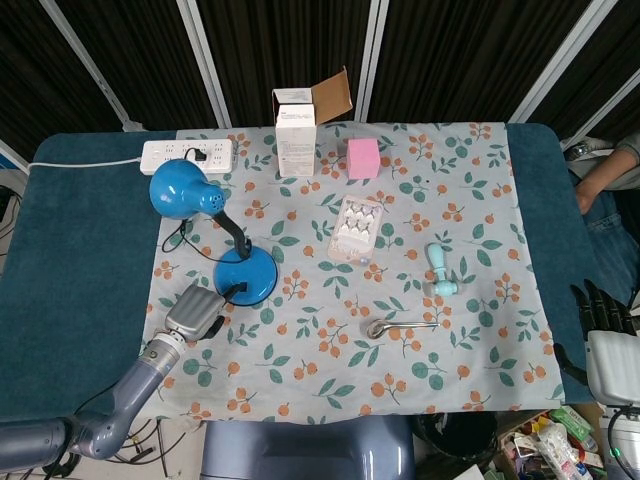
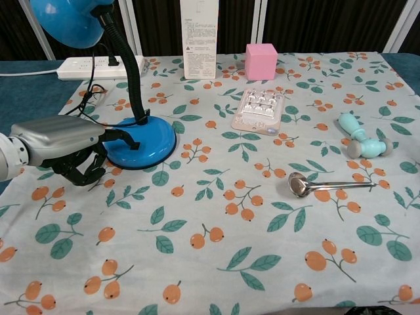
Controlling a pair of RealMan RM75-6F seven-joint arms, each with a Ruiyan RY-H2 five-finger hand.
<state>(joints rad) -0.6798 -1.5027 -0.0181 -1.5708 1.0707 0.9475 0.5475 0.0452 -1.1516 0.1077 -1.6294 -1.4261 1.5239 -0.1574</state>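
Desk lamp (image 2: 134,141), blue, stands at the left of the flowered cloth (image 2: 216,216), its round base just beside the left hand (image 2: 62,147). Fingers (image 2: 82,172) of that hand are curled under the silver palm, knuckles down on the cloth; one dark finger (image 2: 125,138) reaches forward over the rim to the black switch on top of the lamp base. Nothing is enclosed in the curled fingers. From the base the black flexible neck (image 2: 128,72) rises to the blue shade (image 1: 180,190), which leans toward the far left; the black cord runs back to the white power strip (image 1: 187,154) at the far edge. Beyond the lamp, at the back, stands an upright white carton (image 1: 296,138) with its flap open, and a pink cube (image 1: 363,158) beside it. At mid-table lies a clear blister pack (image 2: 258,110); right of it a pale teal handheld item (image 2: 361,136); nearer, a metal spoon (image 2: 325,186) lying flat. Right hand (image 1: 605,325) sits off the table's right edge in the head view, well apart from everything; dark fingers point upward, their spread not determinable.
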